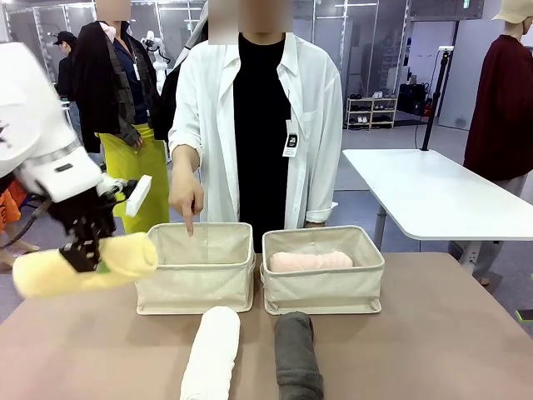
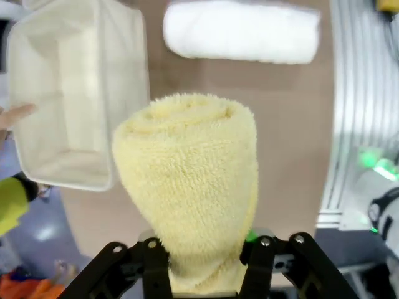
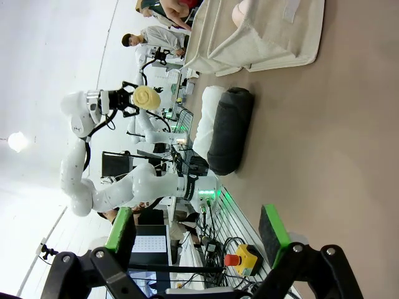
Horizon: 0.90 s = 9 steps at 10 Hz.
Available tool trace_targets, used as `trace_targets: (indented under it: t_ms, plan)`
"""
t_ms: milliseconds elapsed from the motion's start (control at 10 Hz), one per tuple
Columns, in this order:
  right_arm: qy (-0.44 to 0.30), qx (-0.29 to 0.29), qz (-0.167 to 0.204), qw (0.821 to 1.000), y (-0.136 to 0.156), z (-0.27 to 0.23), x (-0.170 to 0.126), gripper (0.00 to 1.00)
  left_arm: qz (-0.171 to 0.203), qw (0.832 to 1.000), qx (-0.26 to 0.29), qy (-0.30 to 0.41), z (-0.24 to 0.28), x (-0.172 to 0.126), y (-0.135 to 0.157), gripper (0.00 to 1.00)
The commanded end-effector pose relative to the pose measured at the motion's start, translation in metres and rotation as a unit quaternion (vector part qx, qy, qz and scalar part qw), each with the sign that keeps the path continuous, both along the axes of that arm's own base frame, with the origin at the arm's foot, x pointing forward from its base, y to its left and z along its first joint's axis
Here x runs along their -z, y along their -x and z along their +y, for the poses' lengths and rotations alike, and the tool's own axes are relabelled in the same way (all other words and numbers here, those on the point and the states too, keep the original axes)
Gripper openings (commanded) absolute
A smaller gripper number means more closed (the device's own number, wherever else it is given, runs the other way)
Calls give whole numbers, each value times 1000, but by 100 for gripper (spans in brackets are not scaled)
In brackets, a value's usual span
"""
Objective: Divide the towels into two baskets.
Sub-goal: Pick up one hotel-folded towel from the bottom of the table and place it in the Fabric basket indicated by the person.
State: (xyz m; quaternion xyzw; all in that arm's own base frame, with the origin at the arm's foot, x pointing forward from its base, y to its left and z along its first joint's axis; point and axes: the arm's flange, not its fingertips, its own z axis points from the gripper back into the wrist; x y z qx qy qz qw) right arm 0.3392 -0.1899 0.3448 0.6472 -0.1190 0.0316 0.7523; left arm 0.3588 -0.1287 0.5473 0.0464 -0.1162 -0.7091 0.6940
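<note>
**Yellow towel held aloft at the left edge; one towel in a basket, two on the surface**

The left end effector (image 1: 83, 250) (image 2: 206, 268) is pinching the pale yellow towel (image 1: 125, 257) (image 2: 187, 187). Its black fingers press into the roll from both sides, partway along its length. The towel hangs roughly level in the air over the left edge of the surface (image 1: 433, 333), just beside the left basket (image 1: 196, 287) (image 2: 37, 168) and apart from its wall. In the left wrist view one rolled end of the towel points away from the camera, with the basket's open mouth off to the left.

The two beige baskets stand side by side toward the far edge of the surface, about midway along it, their walls close together. The right basket (image 1: 325, 292) (image 3: 262, 43) holds the pale pink towel (image 1: 310, 261) (image 3: 243, 11), lying lengthwise inside. No towel shows in the left basket.

The person's hand (image 1: 187, 200) points one finger down over the far rim of the left basket; whether the fingertip touches the cloth cannot be told.

The white towel (image 1: 211, 350) (image 2: 240, 31) (image 3: 206, 118) and the dark grey towel (image 1: 297, 354) (image 3: 229, 128) lie side by side at the near edge of the surface. The white one is in front of the left basket and the grey one in front of the right, each with one end toward its basket.

The right end effector (image 3: 196, 237) has its green-padded fingers spread wide, with nothing between them.
</note>
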Motion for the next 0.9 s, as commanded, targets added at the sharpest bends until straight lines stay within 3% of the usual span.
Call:
trace_targets:
  t_ms: [0, 200, 400, 800]
  plan:
    - [4, 1, -1, 1000, 4, 2, -2, 100, -17, 999, 28, -15, -26, -18, -34, 37]
    - [4, 1, -1, 1000, 4, 2, -2, 100, -33, 998, 45, -5, -60, -26, -89, 37]
    - [4, 1, -1, 1000, 4, 2, -2, 100, -43, 998, 46, 2, -84, -15, -141, 37]
    - [4, 1, -1, 1000, 4, 2, -2, 100, -49, 996, 77, -15, -116, 39, -209, 37]
